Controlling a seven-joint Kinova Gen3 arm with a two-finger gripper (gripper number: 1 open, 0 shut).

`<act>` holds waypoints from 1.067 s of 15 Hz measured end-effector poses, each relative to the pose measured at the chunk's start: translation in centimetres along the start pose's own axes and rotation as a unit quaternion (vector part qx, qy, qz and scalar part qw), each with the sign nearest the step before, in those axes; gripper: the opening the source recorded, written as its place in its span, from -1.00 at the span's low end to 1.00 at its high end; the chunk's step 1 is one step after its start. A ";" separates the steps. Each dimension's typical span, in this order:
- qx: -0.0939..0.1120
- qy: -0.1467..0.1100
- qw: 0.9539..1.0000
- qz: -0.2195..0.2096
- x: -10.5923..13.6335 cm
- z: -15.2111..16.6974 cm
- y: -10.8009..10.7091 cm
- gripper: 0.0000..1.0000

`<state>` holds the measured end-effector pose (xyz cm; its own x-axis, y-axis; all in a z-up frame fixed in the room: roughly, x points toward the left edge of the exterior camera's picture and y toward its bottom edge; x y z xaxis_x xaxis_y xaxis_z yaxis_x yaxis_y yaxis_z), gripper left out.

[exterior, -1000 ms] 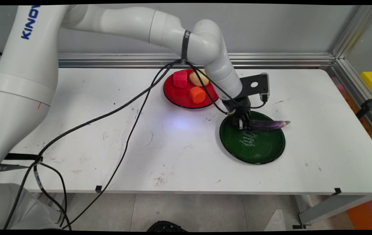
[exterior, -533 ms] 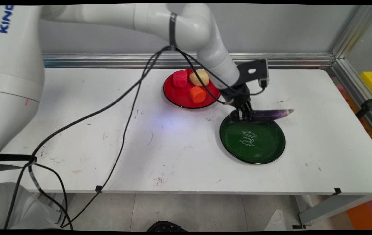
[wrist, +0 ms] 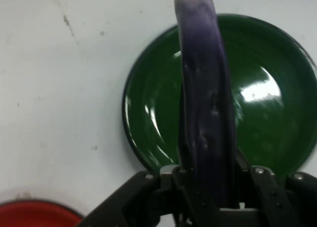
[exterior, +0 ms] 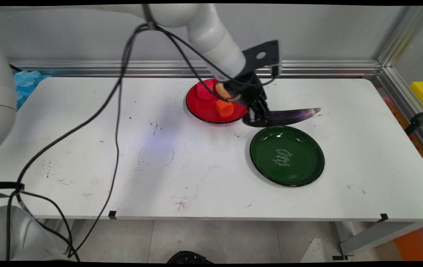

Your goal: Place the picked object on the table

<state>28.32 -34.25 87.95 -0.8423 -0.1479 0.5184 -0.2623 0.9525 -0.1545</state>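
Between the fingers: a long purple eggplant (exterior: 293, 115), clamped at its thick end; its tapering pale tip points away from the fingers, toward the table's right side in the main view
Gripper (exterior: 258, 118): black, closed on the eggplant; it hangs above the white table (exterior: 85, 148), clear of the surface, at the gap between the two plates; in the hand view the gripper (wrist: 208, 187) rises from the bottom edge with the eggplant (wrist: 203, 88) running straight up out of it
Eggplant's attitude: roughly level, lifted off the table — touching neither plate as far as the main view shows; its dark thick end lies just under the fingers
Below and ahead of the fingers: a green plate (exterior: 287, 155) with a small white inscription at its centre; in the hand view the green plate (wrist: 267, 123) lies behind the eggplant, which crosses over its left half
Behind the fingers: a red plate (exterior: 204, 109), just beside the gripper — only its rim (wrist: 34, 212) shows at the hand view's lower left corner
On the red plate: a pink-red block (exterior: 204, 90), an orange piece (exterior: 225, 107) and a yellowish piece (exterior: 222, 91), the last partly hidden by the arm
Beside the arm: black cables (exterior: 117, 111) hang down across the table's left half
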 end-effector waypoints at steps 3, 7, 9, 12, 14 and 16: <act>-0.006 -0.004 1.000 0.002 -1.8 -2.8 1.9 -1.00; -0.017 -0.016 1.000 -0.001 -3.9 -5.2 5.3 -1.00; -0.023 -0.024 0.999 -0.001 -4.8 -5.8 6.9 -1.00; -0.028 -0.035 0.999 0.001 -5.9 -6.1 8.6 -1.00; -0.032 -0.047 0.998 0.002 -7.1 -6.0 9.9 -1.00; -0.036 -0.060 0.998 0.005 -8.5 -5.5 11.0 -1.00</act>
<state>35.15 -21.08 86.49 -0.8959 -0.1645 0.4127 -0.2226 0.9701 -0.0963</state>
